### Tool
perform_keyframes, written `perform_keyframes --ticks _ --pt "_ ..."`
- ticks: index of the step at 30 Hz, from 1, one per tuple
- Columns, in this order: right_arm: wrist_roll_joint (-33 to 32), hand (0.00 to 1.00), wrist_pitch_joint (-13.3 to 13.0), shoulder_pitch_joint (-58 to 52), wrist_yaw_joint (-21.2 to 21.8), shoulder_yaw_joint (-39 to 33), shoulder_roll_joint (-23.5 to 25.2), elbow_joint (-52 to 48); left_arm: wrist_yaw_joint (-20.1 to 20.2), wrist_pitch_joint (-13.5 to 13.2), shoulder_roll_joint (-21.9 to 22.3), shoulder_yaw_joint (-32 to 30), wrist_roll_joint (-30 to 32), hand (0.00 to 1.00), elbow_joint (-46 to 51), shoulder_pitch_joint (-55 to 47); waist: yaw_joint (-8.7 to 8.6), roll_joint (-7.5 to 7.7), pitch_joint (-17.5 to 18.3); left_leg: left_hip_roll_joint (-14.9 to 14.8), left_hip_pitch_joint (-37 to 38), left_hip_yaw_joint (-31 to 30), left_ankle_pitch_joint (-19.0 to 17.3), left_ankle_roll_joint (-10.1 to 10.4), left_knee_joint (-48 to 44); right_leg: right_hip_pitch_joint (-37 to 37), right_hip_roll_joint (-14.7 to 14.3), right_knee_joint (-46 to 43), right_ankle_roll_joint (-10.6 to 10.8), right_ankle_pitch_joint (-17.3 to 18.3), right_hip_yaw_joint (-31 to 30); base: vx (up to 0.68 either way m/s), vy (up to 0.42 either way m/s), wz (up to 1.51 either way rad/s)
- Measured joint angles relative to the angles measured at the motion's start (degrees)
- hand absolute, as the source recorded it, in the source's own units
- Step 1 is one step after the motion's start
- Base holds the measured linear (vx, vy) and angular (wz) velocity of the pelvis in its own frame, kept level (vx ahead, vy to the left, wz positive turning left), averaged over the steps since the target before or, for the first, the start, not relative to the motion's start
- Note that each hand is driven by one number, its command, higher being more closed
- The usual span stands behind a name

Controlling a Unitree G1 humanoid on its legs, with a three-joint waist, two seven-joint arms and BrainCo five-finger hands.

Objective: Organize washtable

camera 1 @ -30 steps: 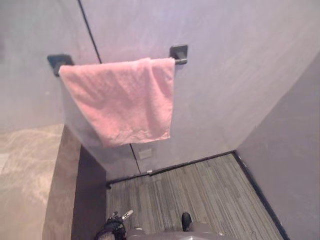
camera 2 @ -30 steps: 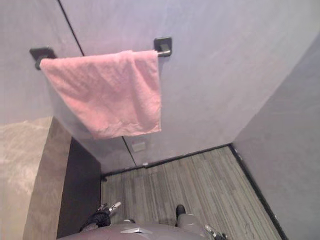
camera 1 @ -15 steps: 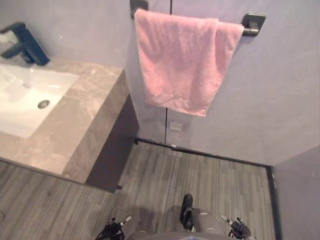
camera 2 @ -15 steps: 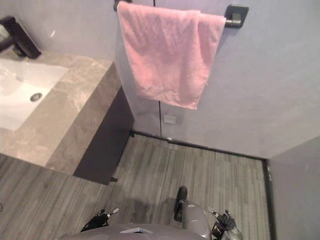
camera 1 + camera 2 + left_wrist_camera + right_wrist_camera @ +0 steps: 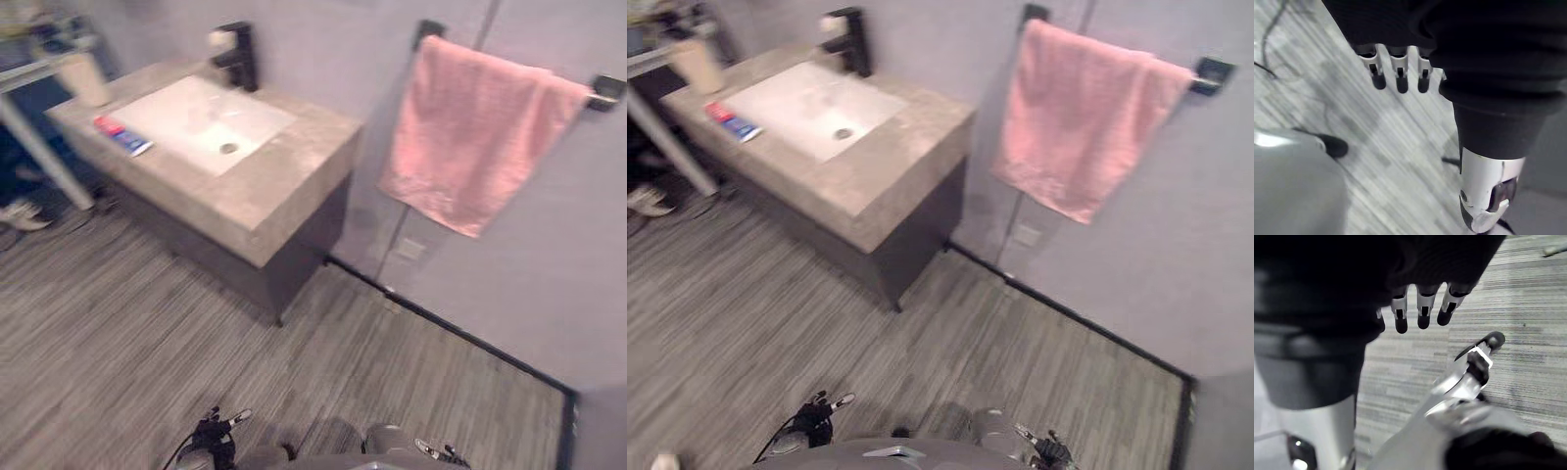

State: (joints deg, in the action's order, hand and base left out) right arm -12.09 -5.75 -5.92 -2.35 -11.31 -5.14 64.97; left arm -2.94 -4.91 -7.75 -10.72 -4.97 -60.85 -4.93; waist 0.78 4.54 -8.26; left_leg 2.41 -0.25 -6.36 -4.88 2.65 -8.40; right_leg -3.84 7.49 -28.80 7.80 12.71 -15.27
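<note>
The washtable is a stone-topped counter at the upper left, with a white sink and a black faucet. A red and blue tube lies on the counter left of the sink, and a pale cup stands at the far corner. My left hand hangs low over the floor, fingers straight and holding nothing. Near the bottom edge my right hand also hangs, with its fingers relaxed and empty. Both are far from the counter.
A pink towel hangs on a black rail on the grey wall to the right of the counter. A white table leg and a person's shoe are at the far left. Striped grey floor lies between me and the counter.
The camera has swung left: the towel has slid to the right of the picture and the whole washtable has come into view. Both hands still hang low.
</note>
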Motion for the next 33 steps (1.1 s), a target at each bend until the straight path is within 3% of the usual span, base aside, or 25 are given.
perform_keyframes --ticks 1,3,4,6,7,9,10,11,13,15,16,17,18,19,21,25,30,33 --pt "0.22 0.00 -0.19 1.47 -0.02 0.79 -0.14 0.01 -0.20 0.10 -0.21 -0.26 0.01 0.00 -0.05 -0.67 1.31 -0.18 0.75 -0.73 -3.43 -1.16 1.28 0.88 -0.34 0.25 -0.31 5.09 -0.67 0.36 0.49 -0.25 -0.118 0.46" --pt "0.57 0.00 -0.38 3.97 0.01 4.19 0.13 0.02 -0.38 0.15 -1.05 0.28 0.73 0.00 -0.54 -0.85 1.70 -0.15 0.55 -1.86 -9.16 -4.14 2.48 2.74 -3.30 0.15 -1.97 9.75 -2.14 1.16 2.36 -0.37 -0.237 0.91" --pt "1.01 0.00 -0.91 4.70 -0.05 5.43 0.30 -0.16 -0.47 0.17 -1.47 1.08 1.28 0.00 -1.07 -0.36 1.18 -1.12 -0.11 -2.19 -13.41 -7.39 3.12 3.84 -6.85 0.42 -3.57 11.41 -3.70 2.32 5.24 -0.41 -0.260 1.37" --pt "1.53 0.00 -1.64 5.13 -0.18 6.04 -0.82 -0.59 -0.53 0.03 -0.44 1.74 1.79 0.00 -1.23 0.50 1.88 -3.61 -3.52 -4.60 -14.67 -5.91 5.08 4.43 -8.07 0.93 -5.48 9.07 -5.94 2.96 10.28 -0.44 -0.166 1.34" --pt "1.51 0.00 -1.66 4.98 -0.19 6.13 -1.12 -1.02 -0.75 0.04 0.10 1.72 1.90 0.00 -1.30 0.02 2.24 -4.43 -4.68 -5.92 -13.93 -3.70 4.64 2.95 -6.18 0.86 -5.83 7.41 -6.77 3.46 12.42 -0.46 -0.150 1.18" --pt "2.05 0.00 -1.73 4.73 -0.26 6.47 -1.79 -1.28 -1.29 -0.25 0.25 1.68 2.05 0.00 -1.36 -0.61 2.24 -3.40 -5.18 -8.30 -15.06 4.94 3.00 1.02 -7.31 0.77 -4.39 7.52 -8.48 2.83 16.14 -0.44 -0.124 1.16" --pt "2.03 0.00 -1.68 4.84 -0.24 6.43 -2.13 -1.06 -1.20 -0.34 0.19 1.67 2.36 0.00 -1.38 -0.78 2.25 -3.49 -5.24 -8.66 -17.60 10.61 1.66 -0.94 -15.48 -0.10 -2.78 7.96 -8.47 1.75 17.88 -0.36 -0.030 0.91" --pt "2.01 0.00 -1.70 4.94 -0.22 6.34 -2.22 -0.69 -1.18 -0.34 0.29 1.65 2.89 0.00 -1.41 -1.05 2.23 -3.60 -5.36 -8.70 -18.16 12.41 0.90 -1.84 -20.48 -0.11 -2.19 8.66 -8.33 0.94 18.17 -0.29 0.061 0.52" --pt "2.03 0.00 -1.71 5.27 -0.10 6.13 -2.34 -0.08 -1.15 -0.26 0.71 1.31 3.31 0.00 -1.83 -2.68 2.20 -4.55 -4.83 -9.94 -16.19 17.27 -5.42 -2.24 -35.83 0.64 -1.46 13.56 -7.82 -3.00 18.71 -0.18 0.153 0.13" --pt "2.03 0.00 -1.73 5.12 -0.13 5.83 -2.32 -0.12 -1.16 0.03 0.67 0.37 3.42 0.00 -2.68 -2.71 1.92 -5.76 -3.98 -12.90 -11.29 19.38 -8.02 -1.86 -38.68 1.31 -2.06 16.48 -6.06 -5.83 19.67 -0.02 0.224 0.21" --pt "2.07 0.00 -1.68 5.33 -0.13 4.42 -2.63 -0.26 -0.96 0.07 0.99 -0.30 4.30 0.00 -2.68 -2.75 1.53 -7.12 -3.26 -14.02 -8.97 21.36 -11.34 0.54 -34.02 0.64 -3.24 16.26 -4.73 -6.47 20.76 0.03 0.277 0.52" --pt "2.08 0.00 -1.55 5.33 -0.15 3.64 -2.07 -0.17 -0.88 0.05 0.85 -0.25 4.35 0.00 -2.57 -2.20 1.06 -6.97 -3.07 -13.21 -7.98 22.25 -12.67 0.33 -30.38 0.33 -3.15 16.72 -4.23 -6.70 20.49 0.10 0.277 0.79" --pt "2.10 0.00 -1.22 5.28 -0.14 3.01 -1.36 0.16 -0.72 0.00 0.43 -0.25 4.43 0.00 -2.31 -1.50 0.41 -5.53 -2.13 -10.58 -5.88 21.78 -13.14 -0.01 -23.07 -0.02 -3.04 18.32 -3.66 -7.26 19.16 0.16 0.256 1.20" --pt "2.11 0.00 -1.13 4.72 -0.19 1.36 0.26 0.51 -0.22 -0.26 -0.55 -0.15 5.07 0.00 -1.83 -0.57 -0.47 -3.56 -0.94 -6.95 -2.85 20.93 -11.55 -2.24 -12.03 0.40 -2.81 21.39 -4.31 -8.26 18.28 0.16 0.184 1.16" --pt "2.05 0.00 -1.13 3.88 -0.09 0.12 1.65 0.75 0.01 -0.09 -0.54 0.51 5.54 0.00 -2.07 -0.24 -0.46 -2.35 0.48 -4.60 -2.49 19.56 -8.56 -2.42 -7.81 0.31 -2.25 22.51 -4.00 -10.50 18.03 0.13 0.074 0.70" --pt "2.01 0.00 -1.05 3.61 -0.13 -0.82 1.69 0.87 0.01 -0.16 -1.11 4.18 5.52 0.00 -2.17 0.07 -0.61 -2.41 2.14 -0.64 0.35 18.06 -1.59 -3.76 3.41 -1.10 -0.31 22.47 -3.37 -11.99 18.29 0.15 0.047 0.26" --pt "2.07 0.00 -0.05 3.70 0.05 -2.68 1.71 0.89 0.10 -0.53 -0.91 4.62 5.53 0.00 -3.49 0.32 -0.49 -2.57 2.42 0.24 3.70 17.88 4.63 -3.89 13.57 -1.93 -0.69 23.93 -2.77 -12.31 17.92 0.13 -0.051 -0.04" --pt "2.08 0.00 0.31 3.95 0.04 -2.96 1.69 1.31 0.12 -0.35 -0.98 4.36 5.56 0.00 -4.46 0.15 -0.30 -2.33 2.49 -0.06 4.16 17.29 4.97 -3.87 14.37 -1.15 -1.05 24.56 -2.77 -12.32 18.21 0.08 -0.045 0.06"
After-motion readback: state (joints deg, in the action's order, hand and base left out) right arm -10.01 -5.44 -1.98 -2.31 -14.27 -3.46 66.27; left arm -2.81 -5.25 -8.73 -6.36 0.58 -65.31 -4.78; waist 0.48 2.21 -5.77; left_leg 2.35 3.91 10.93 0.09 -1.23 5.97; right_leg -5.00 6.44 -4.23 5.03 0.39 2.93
